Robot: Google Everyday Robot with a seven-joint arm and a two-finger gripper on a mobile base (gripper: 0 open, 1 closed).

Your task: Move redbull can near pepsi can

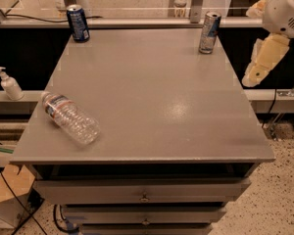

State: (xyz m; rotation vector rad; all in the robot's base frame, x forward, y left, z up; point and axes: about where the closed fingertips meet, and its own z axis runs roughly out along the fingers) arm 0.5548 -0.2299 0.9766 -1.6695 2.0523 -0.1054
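Observation:
The redbull can, slim and silver with blue panels, stands upright at the far right corner of the grey table. The pepsi can, wider and dark blue, stands upright at the far left corner. My gripper, cream coloured under a white arm, hangs beyond the table's right edge. It is to the right of the redbull can, apart from it, and holds nothing that I can see.
A clear plastic water bottle lies on its side near the table's left front. A soap dispenser stands on a ledge to the left. Drawers sit below the tabletop. A rail and posts run behind the table.

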